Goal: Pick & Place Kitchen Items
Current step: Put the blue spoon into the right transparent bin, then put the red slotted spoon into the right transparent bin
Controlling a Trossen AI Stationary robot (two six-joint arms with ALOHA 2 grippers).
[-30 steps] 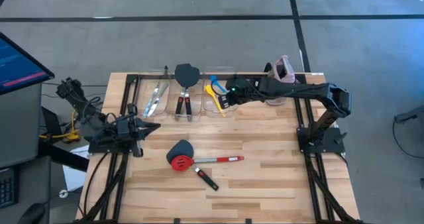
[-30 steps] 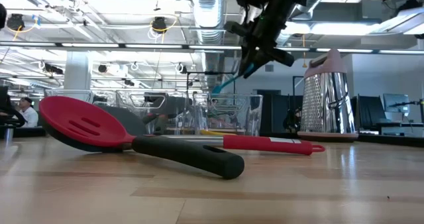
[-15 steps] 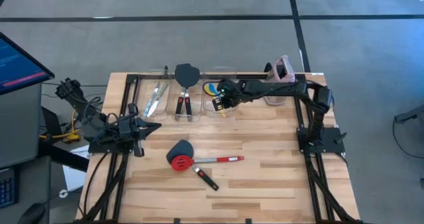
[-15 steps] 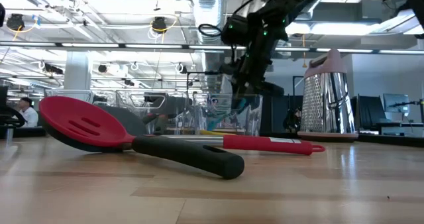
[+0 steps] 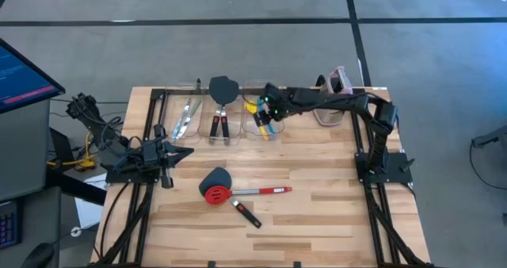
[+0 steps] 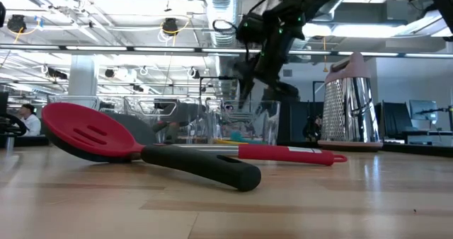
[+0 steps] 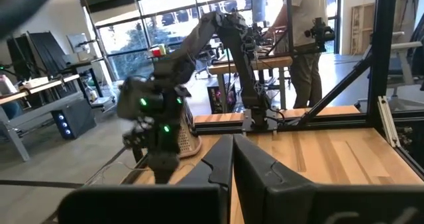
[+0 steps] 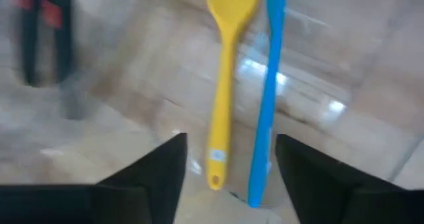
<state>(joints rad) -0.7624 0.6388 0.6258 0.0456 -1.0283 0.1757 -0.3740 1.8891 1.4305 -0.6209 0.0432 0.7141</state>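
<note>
The pale wooden slatted surface (image 5: 317, 181) sits on a grey concrete floor, with a blue-lit monitor (image 5: 20, 74) beyond its left edge. Across it, the room is an open workshop with ceiling ducts, desks and a person standing by a bench (image 7: 311, 25).

Three clear plastic bins (image 5: 226, 109) line the far edge, next to a steel box grater with a pink top (image 5: 337, 86) near the far right corner. The right gripper (image 5: 265, 113) hangs over the rightmost bin, its fingers (image 8: 159, 171) spread wide and empty; beneath them the yellow spoon (image 8: 225, 71) and the blue spoon (image 8: 268, 85) lie side by side in that bin (handles parallel).

A red slotted spoon (image 5: 242, 192) and a dark grey spatula with a black handle (image 5: 230, 195) lie crossed near the middle of the surface.

The left gripper (image 5: 178, 151) waits at the left edge, fingers (image 7: 232, 164) pressed together.
</note>
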